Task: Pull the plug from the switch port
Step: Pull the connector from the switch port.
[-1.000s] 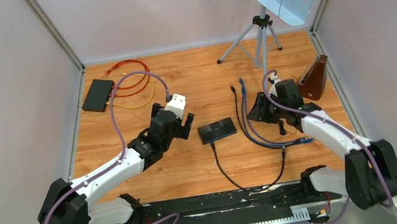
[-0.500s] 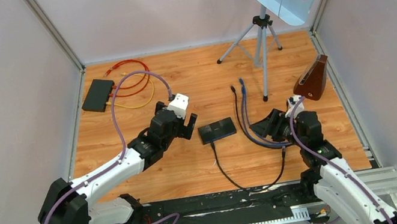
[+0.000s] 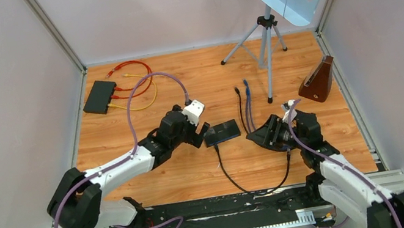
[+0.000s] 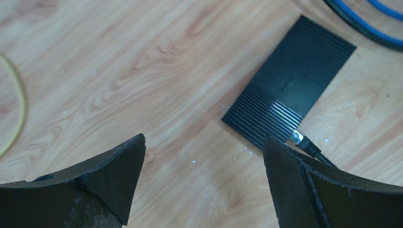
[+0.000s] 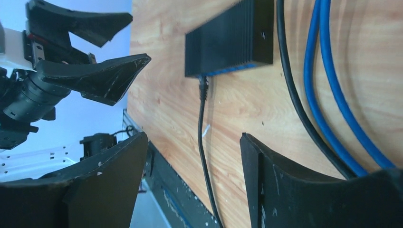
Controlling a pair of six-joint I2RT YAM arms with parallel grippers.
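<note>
A thin black cable (image 5: pixel 200 128) runs across the wood-grain worktop (image 3: pixel 197 176) and ends in a metal-collared plug (image 4: pixel 298 138). The plug is seated in the 7 o'clock corner of the flat, ribbed black switch (image 3: pixel 221 132). The left hand (image 3: pixel 202 135) sits at the switch's 9 o'clock, its wedge-shaped fingers spread wide and holding nothing. The right hand (image 3: pixel 262 135), at 3 o'clock, is likewise parted and empty, above glossy blue cables (image 5: pixel 327 47). Far off at 11 o'clock, a second black box (image 3: pixel 100 97) trails red and yellow cords.

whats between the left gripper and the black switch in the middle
Only bare wood tabletop. The left wrist view shows the open left gripper with plain boards up to the switch; the plug sits at the switch's near edge.
</note>
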